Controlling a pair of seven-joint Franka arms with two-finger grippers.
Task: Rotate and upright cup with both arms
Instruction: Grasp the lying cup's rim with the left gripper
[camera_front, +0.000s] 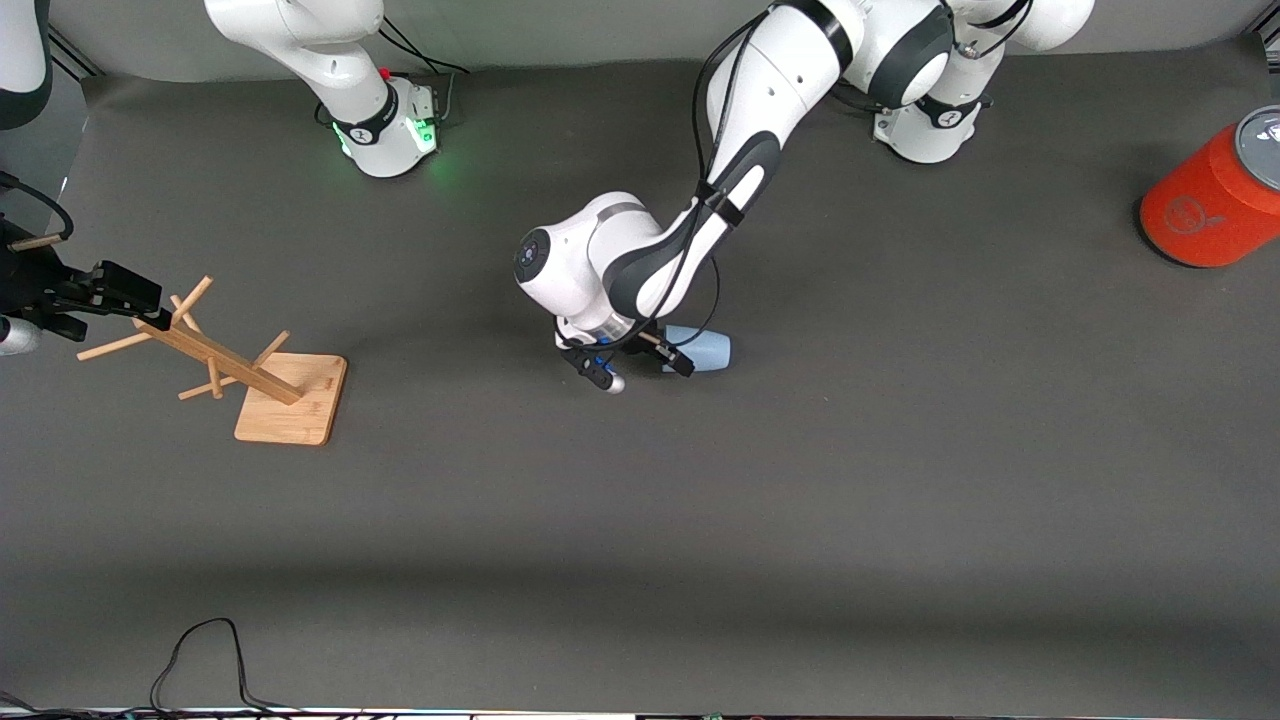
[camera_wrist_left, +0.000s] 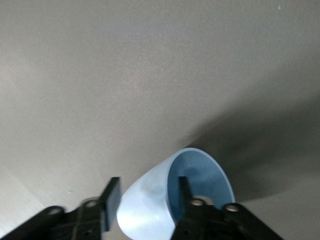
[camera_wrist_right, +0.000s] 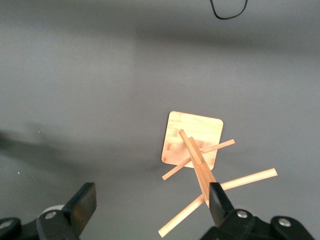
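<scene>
The pale-blue cup (camera_front: 705, 350) lies on its side on the grey mat near the table's middle, its narrow base toward the left arm's end. My left gripper (camera_front: 668, 362) is down at its mouth. In the left wrist view the cup (camera_wrist_left: 150, 200) sits between the jaws: one finger (camera_wrist_left: 184, 192) is inside the darker blue mouth and the other finger (camera_wrist_left: 112, 197) is outside the wall, with a small gap on each side. My right gripper (camera_front: 150, 303) waits, open and empty (camera_wrist_right: 152, 205), up over a wooden peg rack.
The wooden peg rack (camera_front: 290, 398) stands on its square base at the right arm's end, and shows in the right wrist view (camera_wrist_right: 192, 137). A large orange cylinder (camera_front: 1210, 205) with a grey top is at the left arm's end. A black cable (camera_front: 200, 650) lies near the front edge.
</scene>
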